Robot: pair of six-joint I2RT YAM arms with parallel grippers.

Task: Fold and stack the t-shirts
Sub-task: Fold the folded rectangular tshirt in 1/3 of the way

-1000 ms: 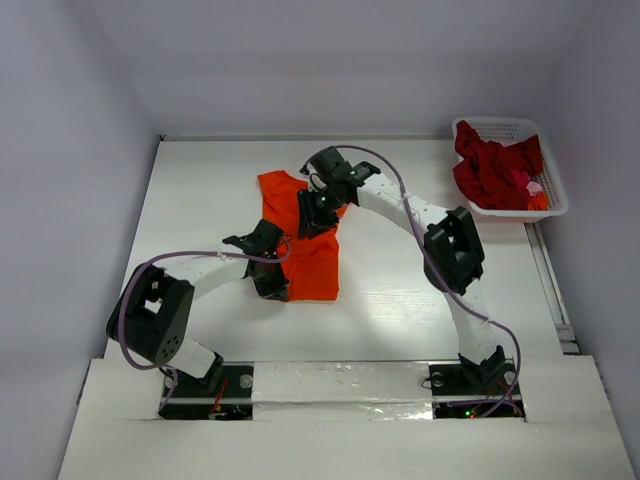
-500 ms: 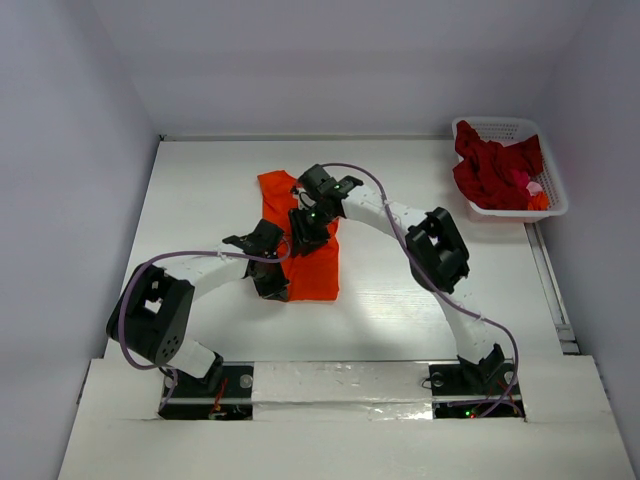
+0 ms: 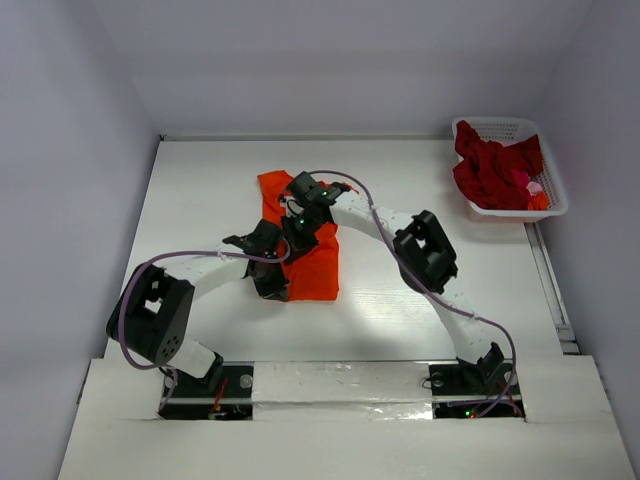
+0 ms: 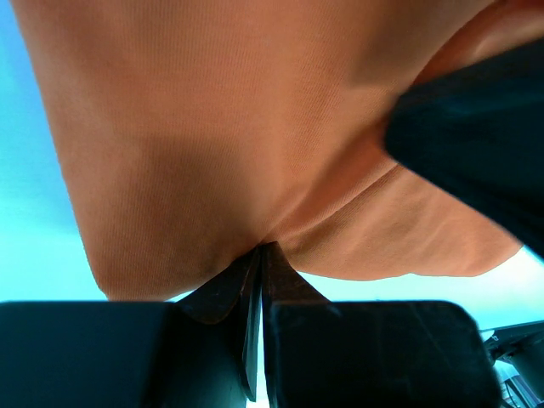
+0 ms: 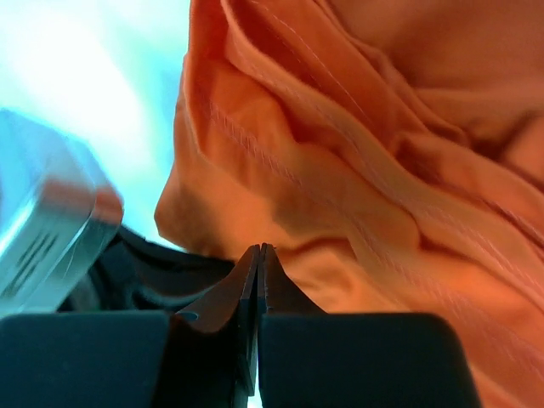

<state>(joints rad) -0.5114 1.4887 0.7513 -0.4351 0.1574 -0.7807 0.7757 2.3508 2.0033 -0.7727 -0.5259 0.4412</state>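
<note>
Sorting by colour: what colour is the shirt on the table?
The shirt is plain orange, clearest in the top view.

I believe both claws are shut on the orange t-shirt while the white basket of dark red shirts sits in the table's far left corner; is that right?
Not quite: the top external view shows the white basket of dark red shirts in the far right corner. The rest holds: the left claw and right claw are both shut on the orange t-shirt.

1. The white table fills the middle of the top view.
2. An orange t-shirt lies near its centre.
3. A white latticed basket sits at upper right.
</note>
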